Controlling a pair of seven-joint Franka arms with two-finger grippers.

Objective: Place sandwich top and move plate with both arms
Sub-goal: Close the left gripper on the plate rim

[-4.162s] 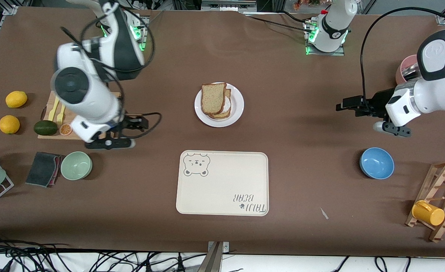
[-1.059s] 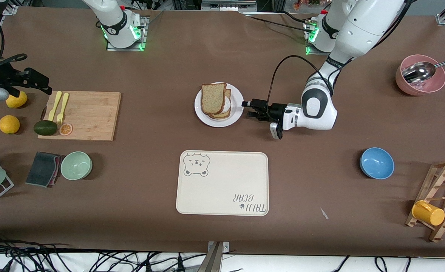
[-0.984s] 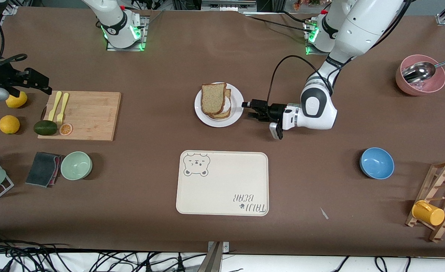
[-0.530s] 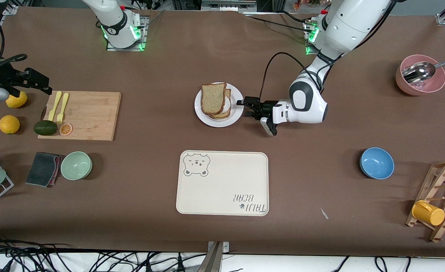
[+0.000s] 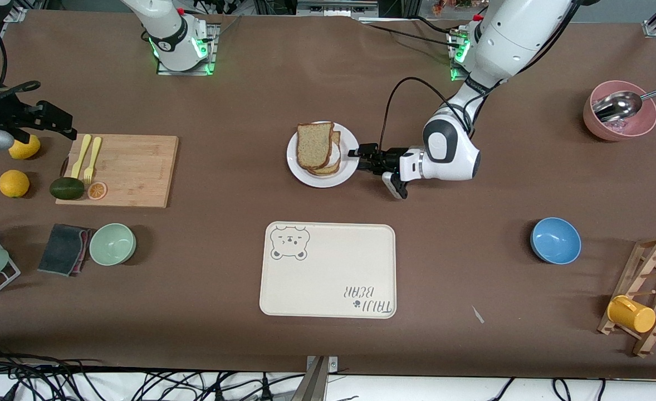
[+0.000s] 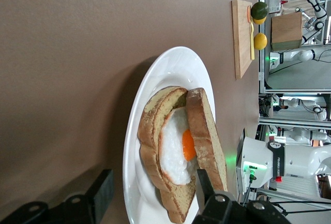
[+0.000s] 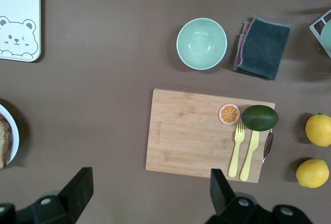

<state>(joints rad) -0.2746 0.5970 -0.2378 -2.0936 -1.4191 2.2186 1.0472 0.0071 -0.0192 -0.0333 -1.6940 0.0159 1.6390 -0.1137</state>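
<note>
Glossy white plate (image 5: 350, 159), wooden cutting board (image 5: 133, 170), matt brown tabletop (image 5: 250, 100)

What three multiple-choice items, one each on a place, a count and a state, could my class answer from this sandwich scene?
1. Where does the plate lie?
A. on the bear-print tray
B. on the bare table, farther from the front camera than the tray
C. on the cutting board

2. How many lemons lie at the right arm's end of the table?
A. one
B. two
C. four

3. How is the right gripper?
A. open, holding nothing
B. shut on a fork
C. shut on the plate

Answers:
1 B, the bear-print tray lies nearer, with nothing on it.
2 B, two lemons lie beside the cutting board.
3 A, its fingers stand apart above the board.
</note>
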